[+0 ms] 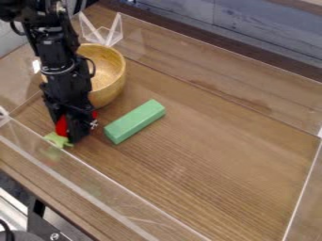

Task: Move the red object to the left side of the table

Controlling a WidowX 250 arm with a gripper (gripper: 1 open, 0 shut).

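The table (214,160) fills most of the view, a brown wood-grain top fenced by low clear acrylic walls (151,226). Over its left part the black robot arm (53,52) comes down from the upper left corner, its wrist pointing straight at the surface. Behind the arm sits a wooden bowl (111,73), round and pale (its left side hidden by the arm). Just right of the arm's lower end lies a green rectangular block (135,121), flat on the wood and set on a diagonal, apart from the bowl.

The gripper (72,129) is low over the tabletop near the front wall, its jaws drawn together on the red object (73,123), which shows as bright red patches between the dark fingers. A small green leafy bit (55,140) pokes out at the lower left of the gripper, close to the table surface.
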